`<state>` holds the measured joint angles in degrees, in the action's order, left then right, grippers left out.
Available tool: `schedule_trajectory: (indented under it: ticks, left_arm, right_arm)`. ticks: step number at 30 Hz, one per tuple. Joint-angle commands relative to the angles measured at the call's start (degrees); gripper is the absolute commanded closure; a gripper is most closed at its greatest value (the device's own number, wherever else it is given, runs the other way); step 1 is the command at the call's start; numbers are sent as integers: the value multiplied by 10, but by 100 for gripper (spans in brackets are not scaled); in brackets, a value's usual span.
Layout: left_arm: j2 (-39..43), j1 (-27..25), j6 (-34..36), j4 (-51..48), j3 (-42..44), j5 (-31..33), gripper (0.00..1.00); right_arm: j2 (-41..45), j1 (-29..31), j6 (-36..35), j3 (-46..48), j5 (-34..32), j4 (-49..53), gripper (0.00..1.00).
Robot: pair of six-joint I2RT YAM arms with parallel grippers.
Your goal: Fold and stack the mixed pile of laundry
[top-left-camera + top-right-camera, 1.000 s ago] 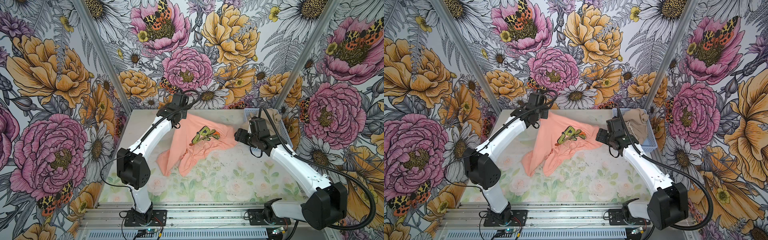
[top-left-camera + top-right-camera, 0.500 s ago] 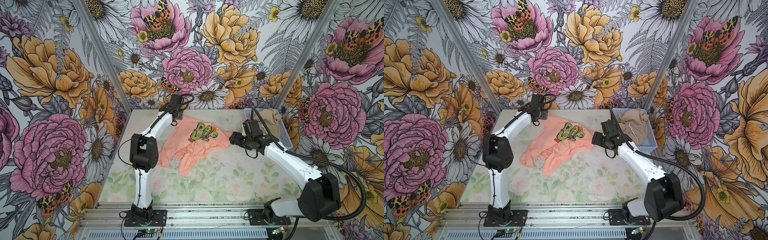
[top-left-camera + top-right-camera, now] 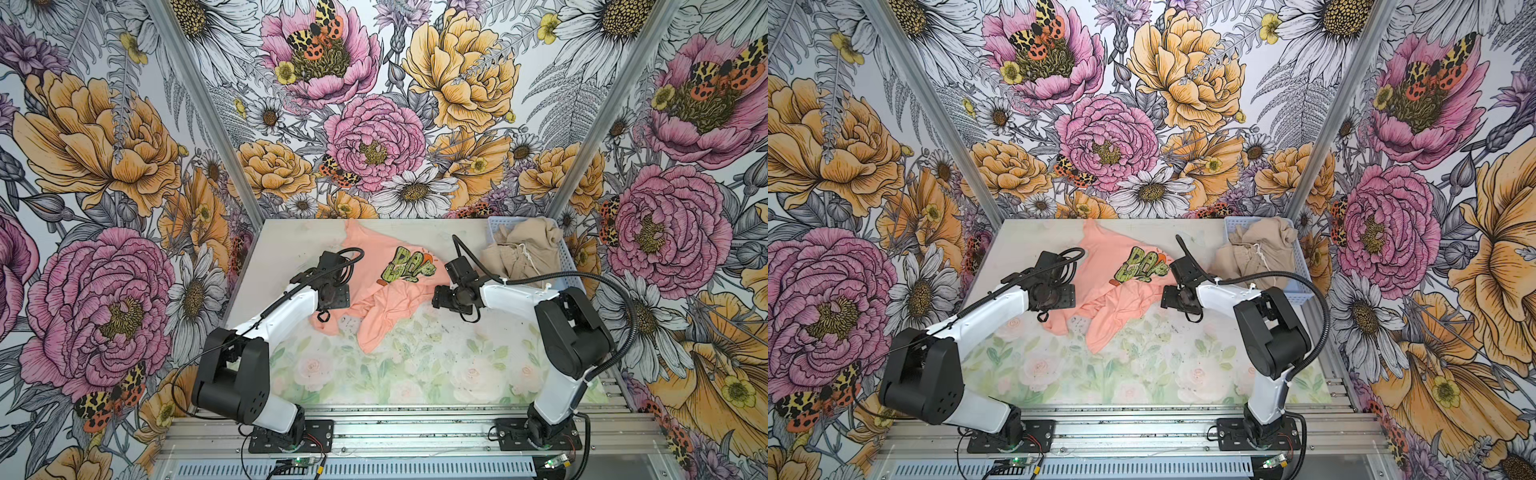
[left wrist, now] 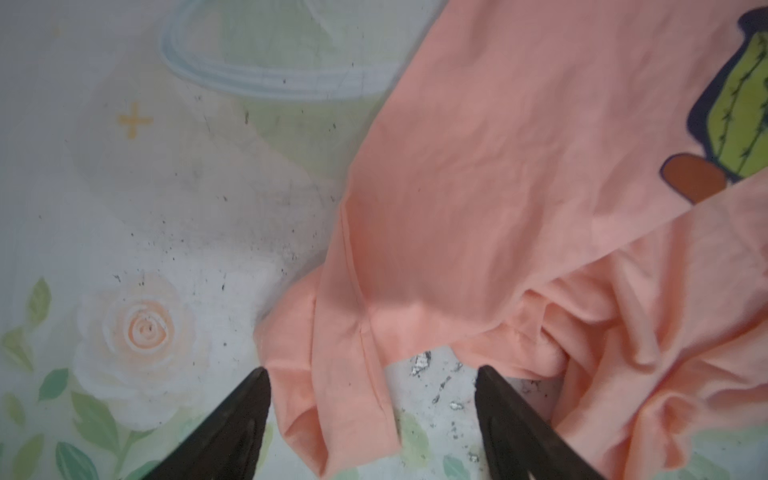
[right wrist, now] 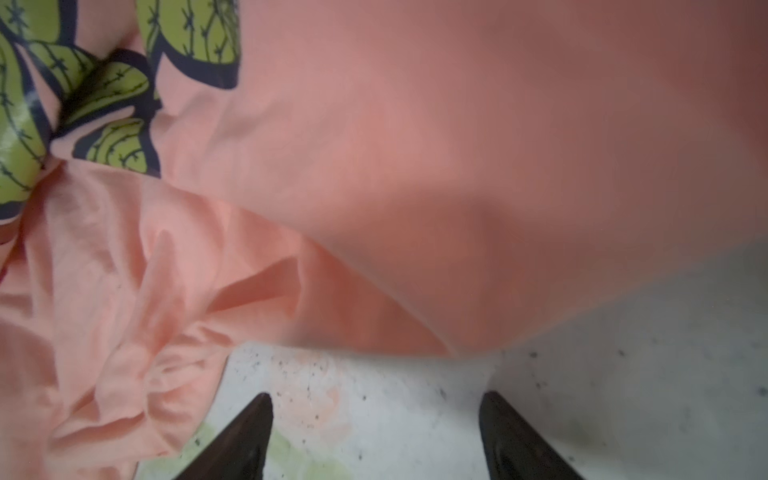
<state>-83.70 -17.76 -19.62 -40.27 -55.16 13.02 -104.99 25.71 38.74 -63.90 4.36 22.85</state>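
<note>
While both arms reach in over the middle of the table, the peach-pink T-shirt lies crumpled and unfolded on its far half, running from the far edge toward the centre in both top views. Its green bubble-letter print faces up, and the fabric nearer the front edge is bunched into loose folds.

The left tool stands wide open and grips nothing. In the left wrist view, its two dark fingers sit either side of a narrow folded flap of the T-shirt, with speckled table surface showing beside it. In a top view this tool is over the shirt's left side.

The right tool is also wide open and empty. Its fingers are over bare table just beside the shirt's edge, and in a top view the tool is at the garment's right side.

The beige shorts sit heaped in the light blue perforated basket at the far right corner of the table, spilling over its left rim, with the white drawstring showing on top.
</note>
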Motion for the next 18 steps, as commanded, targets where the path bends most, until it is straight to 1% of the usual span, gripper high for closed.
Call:
schedule_trajectory:
  ticks: [1,2,3,5,6,7,8,9,10,11,14,17,18]
  left_arm:
    - [14,-3,-35,35,25,-31,21]
    - [11,-3,-34,37,27,-30,21]
    - [3,-3,-30,42,29,-30,21]
    - [-19,2,-25,52,28,-29,22]
    - [-35,6,-22,53,24,-29,23]
    - [-50,9,-19,53,20,-25,26]
    - [-58,10,-18,53,18,-17,29]
    - [-64,13,-17,54,16,-14,34]
    - [-65,16,-17,56,17,-14,41]
    - [-62,21,-17,58,17,2,50]
    - [-50,33,-8,58,19,8,73]
    - [-41,49,3,55,22,6,100]
    - [-33,53,7,55,25,5,100]
  right_arm:
    - [-44,5,18,-44,-10,-51,23]
    - [-56,5,19,-53,-13,-51,25]
    - [-65,4,19,-59,-17,-51,30]
    - [-80,4,20,-69,-23,-51,46]
    - [-85,4,20,-71,-26,-51,56]
    - [-87,3,19,-71,-27,-50,75]
    - [-86,2,19,-69,-27,-50,87]
    - [-80,3,18,-63,-28,-51,98]
    - [-73,3,18,-58,-28,-50,100]
    - [-58,2,16,-49,-29,-50,100]
    - [-8,1,12,-18,-26,-46,100]
    - [47,1,-3,4,-23,-21,100]
    - [64,2,-8,8,-25,-12,100]
